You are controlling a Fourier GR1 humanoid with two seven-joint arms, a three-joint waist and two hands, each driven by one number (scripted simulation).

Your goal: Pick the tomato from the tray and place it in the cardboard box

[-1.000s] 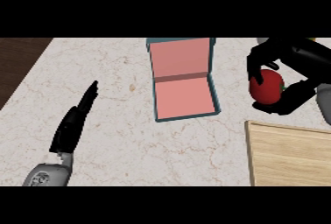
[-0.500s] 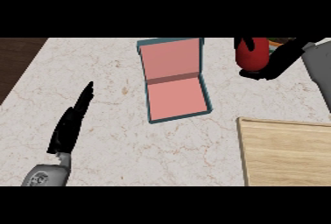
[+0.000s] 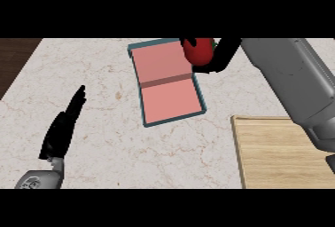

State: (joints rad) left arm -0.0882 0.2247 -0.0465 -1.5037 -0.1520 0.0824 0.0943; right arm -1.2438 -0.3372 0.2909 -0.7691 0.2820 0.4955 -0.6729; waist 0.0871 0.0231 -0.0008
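Observation:
A red tomato [image 3: 199, 50] is held at the top of the head view, over the far right corner of the box [image 3: 169, 83]. My right hand [image 3: 219, 56] is curled round it, with the grey forearm reaching up the right side. The box lies flat with a teal rim and a pink inside split in two by a crease. The wooden tray [image 3: 285, 153] sits at the lower right with nothing showing on it. My left hand [image 3: 62, 126] rests open at the lower left, fingers straight and pointing up.
A pale marble counter [image 3: 98, 80] carries everything. A dark wooden strip [image 3: 14, 55] borders it at the upper left.
My right hand has carried the tomato up off the tray side and leftward, until it hangs over the box's far right corner. The left hand has stayed put.

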